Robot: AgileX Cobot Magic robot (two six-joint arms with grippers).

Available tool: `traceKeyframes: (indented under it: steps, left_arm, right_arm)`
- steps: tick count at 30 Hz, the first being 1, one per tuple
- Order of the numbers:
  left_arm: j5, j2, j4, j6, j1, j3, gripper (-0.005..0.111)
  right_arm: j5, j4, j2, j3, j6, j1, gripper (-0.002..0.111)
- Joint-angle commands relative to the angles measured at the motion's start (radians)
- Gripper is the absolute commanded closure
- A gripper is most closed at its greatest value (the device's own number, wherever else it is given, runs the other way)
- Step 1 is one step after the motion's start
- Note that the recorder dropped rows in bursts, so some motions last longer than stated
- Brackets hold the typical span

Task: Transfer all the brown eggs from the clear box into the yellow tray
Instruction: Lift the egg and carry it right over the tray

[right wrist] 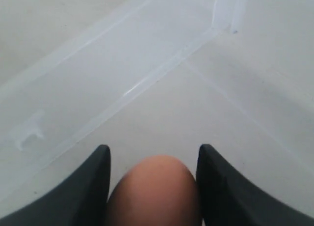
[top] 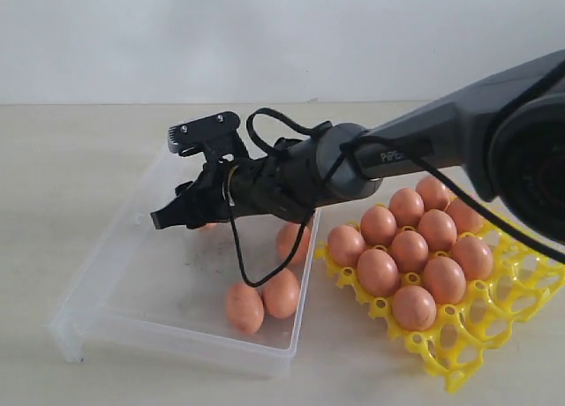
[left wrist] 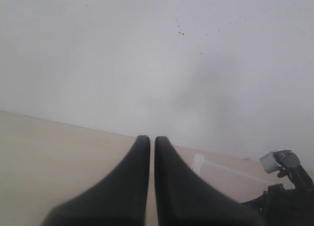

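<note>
Brown egg (right wrist: 153,194) half-hidden between right fingers (right wrist: 81,199)

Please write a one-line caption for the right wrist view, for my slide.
Right gripper closed on one brown egg inside the clear box.

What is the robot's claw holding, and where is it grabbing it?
The right gripper pinches a brown egg by its two sides, in the clear box. The left gripper holds nothing.
</note>
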Motion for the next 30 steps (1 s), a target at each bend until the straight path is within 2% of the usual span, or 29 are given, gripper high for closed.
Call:
traceKeyframes:
  steps: [1, 4, 8, 10, 13, 16, 23, 25, 29, 30]
  left_arm:
    - [0.000, -0.003, -0.003, 0.007, -0.008, -0.003, 0.103]
    - [0.000, -0.003, -0.003, 0.007, -0.008, -0.003, 0.103]
    - [0.000, -0.003, -0.003, 0.007, -0.008, -0.003, 0.103]
    - [0.000, -0.003, -0.003, 0.007, -0.008, -0.003, 0.103]
    - [0.000, -0.003, -0.003, 0.007, -0.008, -0.003, 0.103]
    - [0.000, -0.003, -0.003, 0.007, -0.008, -0.003, 0.103]
    - [0.000, -0.003, -0.003, 0.007, -0.008, -0.003, 0.103]
    - [0.000, -0.003, -0.003, 0.007, -0.008, -0.003, 0.103]
    - [0.000, -0.003, -0.003, 0.007, -0.008, -0.003, 0.103]
    - [0.000, -0.003, -0.003, 0.007, -0.008, -0.003, 0.103]
  right_arm:
    - [-0.111, 0.023, -0.103, 0.068, -0.154, 0.000, 0.109]
    - [-0.235, 0.220, -0.155, 0.160, -0.377, 0.000, 0.109]
    - [-0.605, 0.731, -0.211, 0.375, -0.742, 0.016, 0.109]
    - [-0.812, 0.900, -0.225, 0.480, -0.789, 0.035, 0.109]
    - [-1.088, 0.864, -0.253, 0.646, -0.696, 0.040, 0.109]
    - [-1.120, 0.845, -0.297, 0.800, -0.574, 0.040, 0.109]
    - [-1.120, 0.927, -0.456, 1.078, -0.563, 0.040, 0.109]
    - [-1.120, 1.005, -0.506, 1.144, -0.563, 0.040, 0.109]
    - [-1.120, 1.356, -0.584, 1.256, -0.559, 0.029, 0.109]
    - [-1.120, 1.390, -0.591, 1.266, -0.557, 0.006, 0.109]
